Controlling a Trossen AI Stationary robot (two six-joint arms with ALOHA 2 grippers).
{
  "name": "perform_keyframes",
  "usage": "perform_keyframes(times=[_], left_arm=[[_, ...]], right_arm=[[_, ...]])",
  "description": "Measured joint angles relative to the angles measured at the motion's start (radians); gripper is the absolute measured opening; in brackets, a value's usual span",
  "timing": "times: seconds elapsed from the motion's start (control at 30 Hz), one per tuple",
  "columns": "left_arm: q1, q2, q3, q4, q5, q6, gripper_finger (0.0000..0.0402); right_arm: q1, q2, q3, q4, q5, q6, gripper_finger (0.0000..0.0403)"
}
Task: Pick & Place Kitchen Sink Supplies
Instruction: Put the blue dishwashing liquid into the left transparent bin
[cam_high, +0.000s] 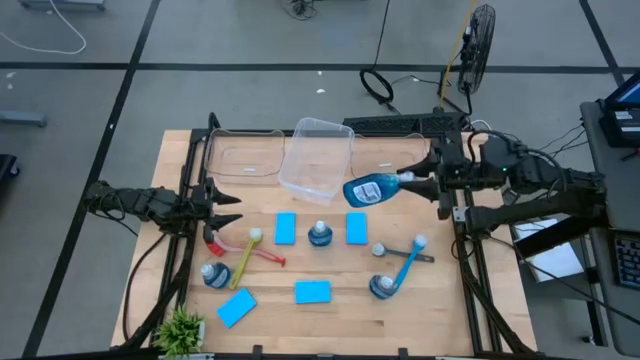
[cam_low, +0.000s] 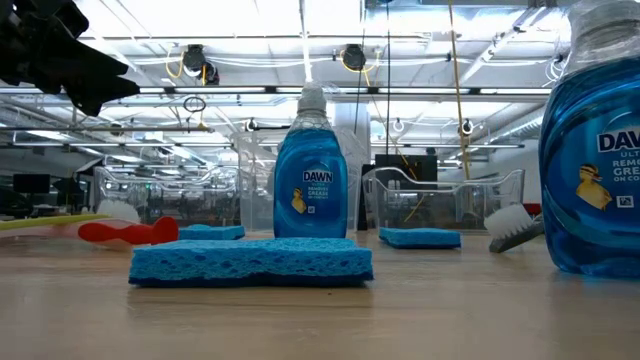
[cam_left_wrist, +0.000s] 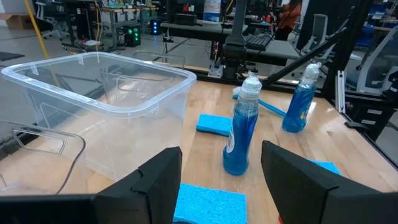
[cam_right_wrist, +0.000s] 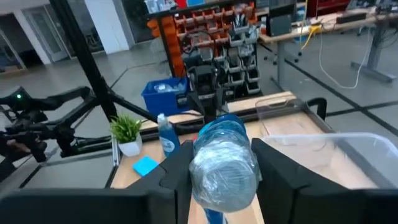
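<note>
Now, right gripper: clamped on a blue soap bottle with pale cap, held beside the clear plastic bin.
Left gripper: fingers apart, empty, at the table's left edge.

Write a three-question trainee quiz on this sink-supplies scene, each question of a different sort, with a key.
1. True or false: the right gripper holds a soap bottle in the air beside the tilted clear bin.
2. How many blue sponges lie on the table in the high view? A) two B) four C) six
3. Fill in: the left gripper stands open and holds ____.

Key:
1. True
2. B: sponges at and
3. nothing
</note>
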Motion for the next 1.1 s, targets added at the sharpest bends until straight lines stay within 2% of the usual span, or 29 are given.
perform_keyframes(times=[0.23, 0.47, 0.67, 0.97, 1.1], left_arm=[[0.000, 0.000, 0.000, 0.000, 0.000, 0.000, 0.0223], [0.000, 0.000, 0.000, 0.000, 0.000, 0.000, 0.0223], [0.000, 0.000, 0.000, 0.016, 0.000, -0.006, 0.0223], [0.000, 0.000, 0.000, 0.138, -0.003, -0.010, 0.0223], [0.000, 0.000, 0.000, 0.198, -0.003, -0.053, 0.0223]], right_arm=[[0.000, 0.006, 0.000, 0.030, 0.010, 0.000, 0.0120], [-0.001, 0.035, 0.000, 0.098, 0.223, 0.102, 0.0120], [0.000, 0.076, 0.000, 0.161, 0.343, 0.318, 0.0120], [0.000, 0.191, 0.000, 0.223, 0.310, 0.455, 0.0120], [0.000, 0.275, 0.000, 0.281, 0.225, 0.435, 0.0120]])
